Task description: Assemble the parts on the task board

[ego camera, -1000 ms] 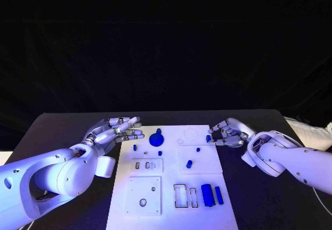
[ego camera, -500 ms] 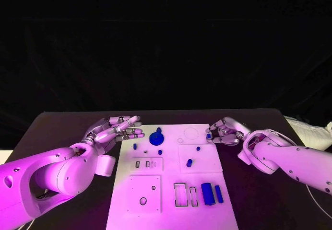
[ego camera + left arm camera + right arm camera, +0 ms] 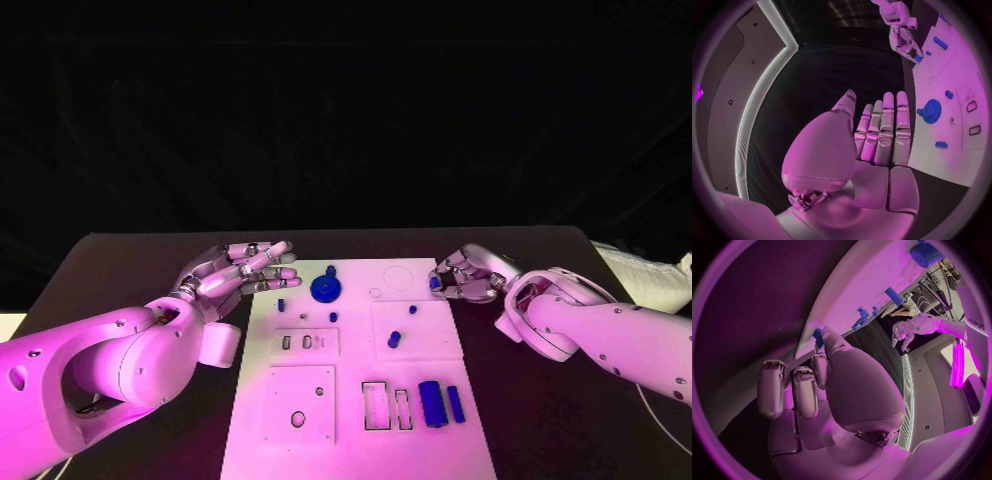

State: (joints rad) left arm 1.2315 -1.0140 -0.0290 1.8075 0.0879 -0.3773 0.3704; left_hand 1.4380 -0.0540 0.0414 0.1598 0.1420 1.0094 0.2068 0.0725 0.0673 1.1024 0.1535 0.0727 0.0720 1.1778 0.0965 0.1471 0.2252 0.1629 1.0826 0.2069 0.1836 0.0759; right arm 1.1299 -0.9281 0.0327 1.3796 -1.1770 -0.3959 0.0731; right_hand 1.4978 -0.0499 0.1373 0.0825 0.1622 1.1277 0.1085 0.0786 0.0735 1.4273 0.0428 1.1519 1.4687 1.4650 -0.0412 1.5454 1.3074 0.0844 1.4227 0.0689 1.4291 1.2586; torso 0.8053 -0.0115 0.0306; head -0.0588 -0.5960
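Right robot hand (image 3: 470,277) pinched small blue part (image 3: 434,287) at task board (image 3: 361,420) edge; left robot hand (image 3: 242,272) spread, held nothing.

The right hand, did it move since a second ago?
No. The right hand has stayed at the task board edge, its fingertips at a small blue part there.

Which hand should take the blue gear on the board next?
Left, probably. The left hand hovers open beside the blue gear at the white board's far left; the right hand already pinches a small blue part.
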